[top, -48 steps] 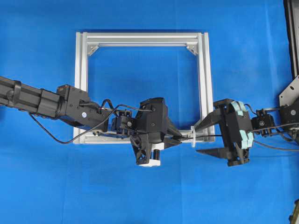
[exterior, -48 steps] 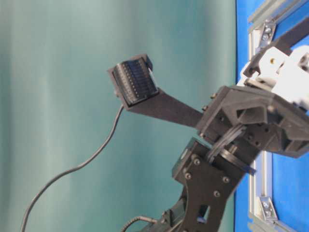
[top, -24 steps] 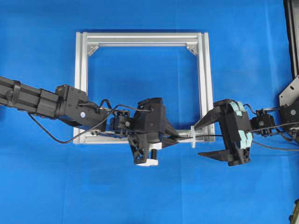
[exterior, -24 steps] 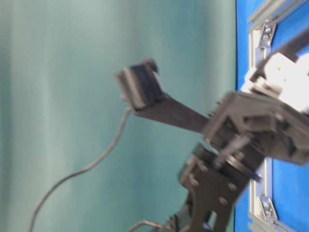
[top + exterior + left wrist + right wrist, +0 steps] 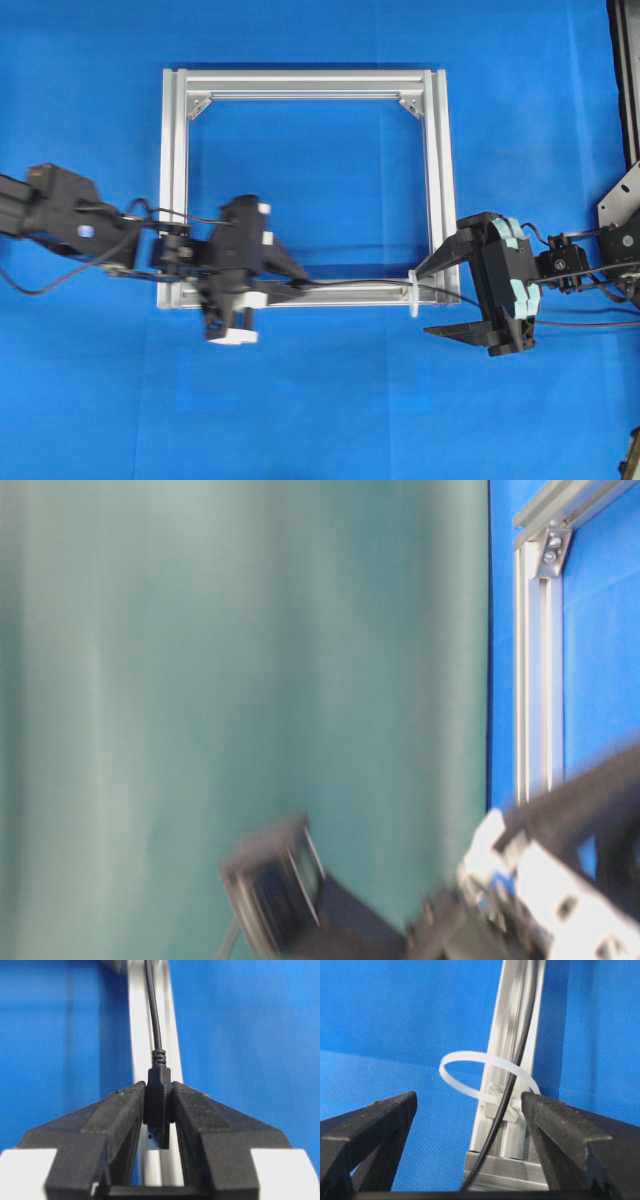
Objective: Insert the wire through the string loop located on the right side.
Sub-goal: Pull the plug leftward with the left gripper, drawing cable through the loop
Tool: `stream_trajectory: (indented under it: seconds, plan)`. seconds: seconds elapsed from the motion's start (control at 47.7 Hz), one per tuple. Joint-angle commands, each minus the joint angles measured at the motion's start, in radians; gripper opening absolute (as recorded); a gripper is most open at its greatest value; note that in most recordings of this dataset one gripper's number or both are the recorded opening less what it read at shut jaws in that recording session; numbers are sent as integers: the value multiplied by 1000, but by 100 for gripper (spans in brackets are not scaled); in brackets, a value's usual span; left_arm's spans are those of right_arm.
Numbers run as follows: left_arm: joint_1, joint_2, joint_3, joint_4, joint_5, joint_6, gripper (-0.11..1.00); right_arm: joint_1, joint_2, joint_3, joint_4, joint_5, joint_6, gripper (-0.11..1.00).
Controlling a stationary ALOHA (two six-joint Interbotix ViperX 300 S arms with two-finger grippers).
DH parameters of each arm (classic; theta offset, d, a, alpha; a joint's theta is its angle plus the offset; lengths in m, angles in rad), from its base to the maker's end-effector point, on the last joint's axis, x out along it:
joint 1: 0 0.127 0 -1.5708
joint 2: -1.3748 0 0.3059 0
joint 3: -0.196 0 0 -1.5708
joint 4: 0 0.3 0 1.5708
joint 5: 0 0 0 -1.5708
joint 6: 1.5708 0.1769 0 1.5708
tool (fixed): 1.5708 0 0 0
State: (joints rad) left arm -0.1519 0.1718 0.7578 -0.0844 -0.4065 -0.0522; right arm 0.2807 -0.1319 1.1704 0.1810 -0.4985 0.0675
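The wire [image 5: 350,283] runs along the near bar of the silver frame [image 5: 300,80] and passes through the white string loop [image 5: 413,291] at the frame's near right corner. In the left wrist view my left gripper [image 5: 159,1091] is shut on the wire's black plug [image 5: 159,1102], and the cable [image 5: 154,1015] leads away over the bar. In the overhead view the left gripper [image 5: 297,284] sits over the bar's left half. My right gripper [image 5: 440,297] stands open around the corner. Between its fingers the loop [image 5: 465,1058] arches over the bar with the wire [image 5: 519,1065] threaded under it.
The blue cloth [image 5: 320,400] covers the table around the frame. A black mount [image 5: 625,210] stands at the right edge. In the table-level view the frame's bar [image 5: 540,680] shows, with the left arm blurred beside it.
My left gripper has moved left along the near bar, away from the loop, drawing the plug and more wire through the loop. The right gripper has stayed open at the corner.
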Motion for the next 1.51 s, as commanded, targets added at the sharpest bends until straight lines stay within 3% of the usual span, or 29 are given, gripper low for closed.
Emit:
stream_trajectory:
  seconds: [0.0,0.231,0.755,1.091,1.489]
  plan:
    - [-3,-58,55,-2,-20,-15,17,-3,-12,-14,2,-5,0,84]
    - [-11,-117,167,-3,-23,-72,17,-3,-14,-17,3,-5,0,84]
    - [-55,-295,426,-2,-130,-72,17,-5,-17,-28,2,-5,0,84]
    - [-72,-288,413,2,-101,-49,17,-5,-17,-31,2,-5,0,84]
    - [-71,-290,407,2,-72,-69,17,-5,-17,-31,3,0,0,84]
